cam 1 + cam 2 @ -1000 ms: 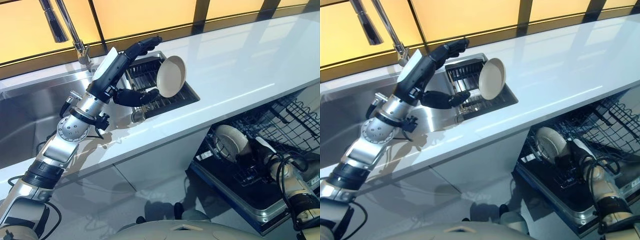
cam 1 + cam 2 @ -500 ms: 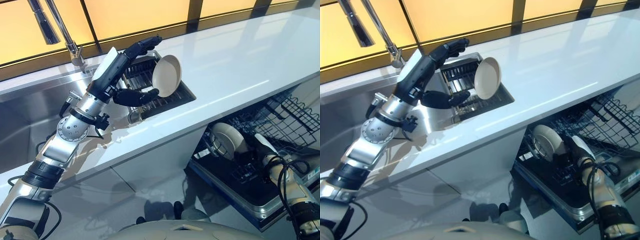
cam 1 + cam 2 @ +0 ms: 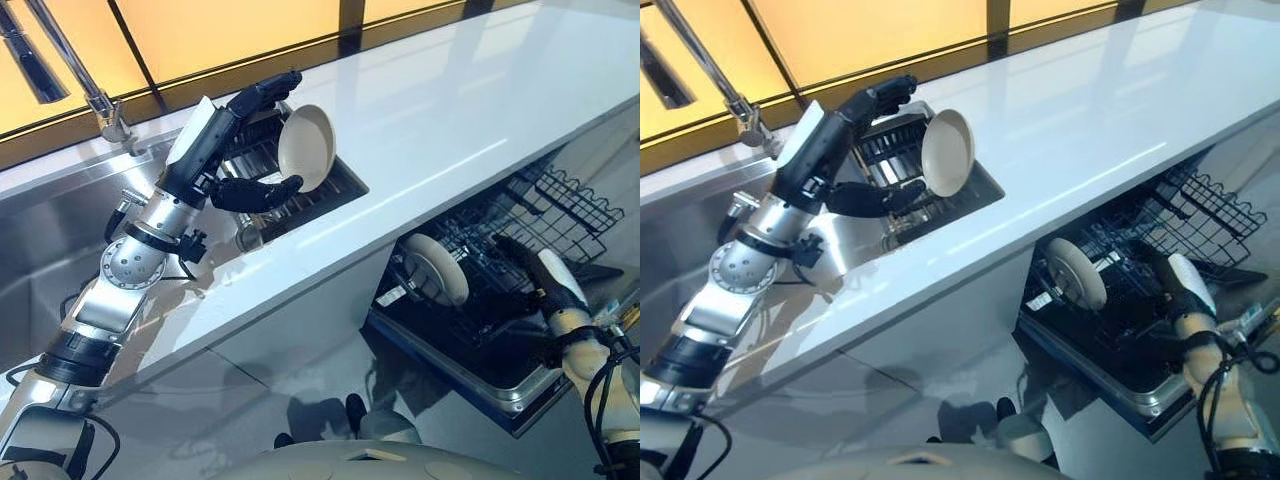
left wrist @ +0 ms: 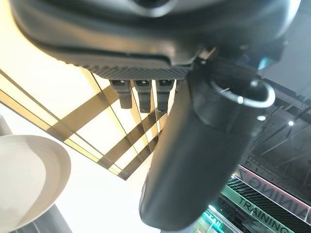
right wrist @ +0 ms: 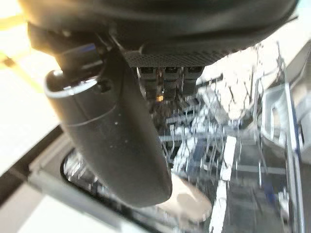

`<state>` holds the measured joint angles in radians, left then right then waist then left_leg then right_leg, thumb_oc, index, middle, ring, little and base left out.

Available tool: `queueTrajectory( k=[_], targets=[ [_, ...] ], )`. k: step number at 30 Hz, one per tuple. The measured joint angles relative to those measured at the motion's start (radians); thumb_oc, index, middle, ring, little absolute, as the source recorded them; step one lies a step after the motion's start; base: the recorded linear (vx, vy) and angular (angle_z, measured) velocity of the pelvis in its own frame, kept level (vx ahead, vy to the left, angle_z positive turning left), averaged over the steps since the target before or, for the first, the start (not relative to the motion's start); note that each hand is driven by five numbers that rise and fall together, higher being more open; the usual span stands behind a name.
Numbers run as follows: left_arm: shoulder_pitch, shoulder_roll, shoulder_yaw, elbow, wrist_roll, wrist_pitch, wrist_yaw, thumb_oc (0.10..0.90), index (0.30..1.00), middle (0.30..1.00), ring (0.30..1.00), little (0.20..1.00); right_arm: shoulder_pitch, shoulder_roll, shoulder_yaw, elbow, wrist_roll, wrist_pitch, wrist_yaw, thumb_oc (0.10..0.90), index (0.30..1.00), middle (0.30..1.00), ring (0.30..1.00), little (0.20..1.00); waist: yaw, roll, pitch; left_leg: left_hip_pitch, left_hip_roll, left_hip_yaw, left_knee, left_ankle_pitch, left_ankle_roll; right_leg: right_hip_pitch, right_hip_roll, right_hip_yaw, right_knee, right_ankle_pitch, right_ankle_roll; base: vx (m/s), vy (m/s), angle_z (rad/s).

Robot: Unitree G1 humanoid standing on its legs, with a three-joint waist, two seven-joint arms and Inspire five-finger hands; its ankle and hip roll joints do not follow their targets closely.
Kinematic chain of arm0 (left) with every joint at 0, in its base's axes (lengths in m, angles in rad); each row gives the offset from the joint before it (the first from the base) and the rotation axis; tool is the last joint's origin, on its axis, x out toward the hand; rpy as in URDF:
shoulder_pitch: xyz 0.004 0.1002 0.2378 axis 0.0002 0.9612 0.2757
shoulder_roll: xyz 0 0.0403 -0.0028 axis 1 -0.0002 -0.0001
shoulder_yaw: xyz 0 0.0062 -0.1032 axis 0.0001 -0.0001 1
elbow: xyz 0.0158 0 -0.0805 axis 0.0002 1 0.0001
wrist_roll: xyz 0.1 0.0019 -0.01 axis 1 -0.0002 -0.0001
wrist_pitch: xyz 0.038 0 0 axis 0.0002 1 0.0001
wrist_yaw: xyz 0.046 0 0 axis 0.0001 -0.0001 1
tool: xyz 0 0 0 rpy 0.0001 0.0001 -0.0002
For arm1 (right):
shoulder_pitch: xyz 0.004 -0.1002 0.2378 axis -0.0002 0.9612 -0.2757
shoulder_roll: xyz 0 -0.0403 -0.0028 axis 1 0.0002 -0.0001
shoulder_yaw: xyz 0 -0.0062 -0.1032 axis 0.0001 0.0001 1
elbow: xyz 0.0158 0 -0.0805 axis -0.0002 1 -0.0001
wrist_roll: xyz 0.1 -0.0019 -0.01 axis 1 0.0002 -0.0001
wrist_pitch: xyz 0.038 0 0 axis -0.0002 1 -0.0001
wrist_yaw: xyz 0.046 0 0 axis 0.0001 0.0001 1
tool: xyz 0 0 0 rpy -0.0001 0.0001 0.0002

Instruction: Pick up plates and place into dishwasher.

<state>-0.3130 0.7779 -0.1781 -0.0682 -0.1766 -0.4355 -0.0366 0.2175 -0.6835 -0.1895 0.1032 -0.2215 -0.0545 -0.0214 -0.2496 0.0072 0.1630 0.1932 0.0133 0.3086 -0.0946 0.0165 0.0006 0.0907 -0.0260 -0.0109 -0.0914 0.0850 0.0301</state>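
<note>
A white bench (image 3: 450, 110) runs beyond the left hand (image 3: 235, 150), with a steel sink (image 3: 40, 250) and tap (image 3: 60, 60) beside it. A dark drying rack (image 3: 300, 190) lies under that hand.

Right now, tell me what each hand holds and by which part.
Nothing is held. The left hand is open beside the plate standing in the sink rack; the right hand is open in the dishwasher.

The faucet (image 3: 60, 70) runs off the top edge. Rack wires hide the lower rim of the plate (image 3: 436, 268) in the dishwasher (image 3: 480, 330).
</note>
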Motion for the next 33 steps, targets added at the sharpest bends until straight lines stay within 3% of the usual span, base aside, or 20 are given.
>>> queueTrajectory(
  k=[12, 15, 20, 21, 24, 27, 33],
  targets=[
    [0.000, 0.000, 0.000, 0.000, 0.001, 0.005, 0.012, 0.800, 0.900, 0.900, 0.900, 0.900, 0.028, 0.000, -0.041, -0.119, -0.017, -0.049, -0.083, 0.800, 0.900, 0.900, 0.900, 0.900, -0.032, 0.010, 0.006, 0.005, 0.002, 0.025, 0.000, -0.011, -0.003, -0.008, 0.003, 0.029, 0.000, -0.002, 0.003, 0.00, 0.007, -0.08],
    [0.000, 0.006, 0.001, 0.000, 0.002, 0.036, 0.026, 0.800, 0.900, 0.900, 0.900, 0.900, 0.030, 0.000, -0.041, -0.145, -0.035, -0.056, -0.083, 0.800, 0.900, 0.900, 0.900, 0.900, -0.033, 0.012, 0.005, 0.004, 0.002, 0.026, 0.000, -0.011, -0.003, -0.010, 0.003, 0.030, 0.000, -0.002, 0.003, 0.00, 0.000, 0.00],
    [-0.002, 0.077, 0.000, 0.008, 0.003, 0.063, 0.035, 0.800, 0.900, 0.900, 0.900, 0.900, 0.030, -0.004, -0.041, -0.162, -0.036, -0.065, -0.084, 0.800, 0.900, 0.900, 0.900, 0.900, -0.037, 0.013, 0.005, 0.004, 0.002, 0.029, 0.000, -0.011, -0.004, -0.011, 0.004, 0.030, 0.000, 0.000, -0.001, 0.00, 0.000, 0.00],
    [-0.015, 0.136, 0.000, 0.033, 0.012, 0.078, 0.035, 0.800, 0.900, 0.900, 0.900, 0.900, 0.029, -0.010, -0.042, -0.191, -0.036, -0.066, -0.086, 0.800, 0.900, 0.900, 0.900, 0.900, -0.045, 0.016, 0.004, 0.004, 0.001, 0.030, 0.000, -0.011, -0.003, -0.011, 0.003, 0.031, 0.000, 0.001, -0.001, 0.00, 0.000, 0.00],
    [-0.044, 0.153, -0.002, 0.071, 0.014, 0.087, 0.036, 0.800, 0.900, 0.900, 0.900, 0.900, 0.029, -0.016, -0.046, -0.214, -0.036, -0.072, -0.087, 0.800, 0.900, 0.900, 0.900, 0.900, -0.047, 0.023, 0.004, 0.005, 0.001, 0.032, 0.000, -0.011, -0.003, -0.011, 0.003, 0.031, 0.000, 0.000, 0.000, 0.03, -0.001, -0.01],
    [-0.145, 0.228, -0.026, 0.184, 0.010, 0.139, 0.034, 0.800, 0.900, 0.900, 0.900, 0.900, 0.026, -0.052, -0.049, -0.242, -0.036, -0.081, -0.087, 0.800, 0.900, 0.900, 0.900, 0.900, -0.058, 0.040, 0.005, 0.004, 0.000, 0.034, 0.000, -0.011, -0.003, -0.013, 0.003, 0.033, 0.000, -0.002, 0.003, 0.04, -0.007, -0.02],
    [-0.257, 0.265, -0.035, 0.352, 0.000, 0.183, 0.029, 0.800, 0.900, 0.900, 0.900, 0.900, 0.026, -0.097, -0.060, -0.247, -0.035, -0.089, -0.082, 0.800, 0.900, 0.900, 0.900, 0.900, -0.081, 0.063, 0.003, 0.004, 0.002, 0.047, 0.000, -0.013, -0.005, -0.016, 0.006, 0.040, 0.000, -0.001, 0.001, 0.06, 0.000, -0.04]
  ],
)
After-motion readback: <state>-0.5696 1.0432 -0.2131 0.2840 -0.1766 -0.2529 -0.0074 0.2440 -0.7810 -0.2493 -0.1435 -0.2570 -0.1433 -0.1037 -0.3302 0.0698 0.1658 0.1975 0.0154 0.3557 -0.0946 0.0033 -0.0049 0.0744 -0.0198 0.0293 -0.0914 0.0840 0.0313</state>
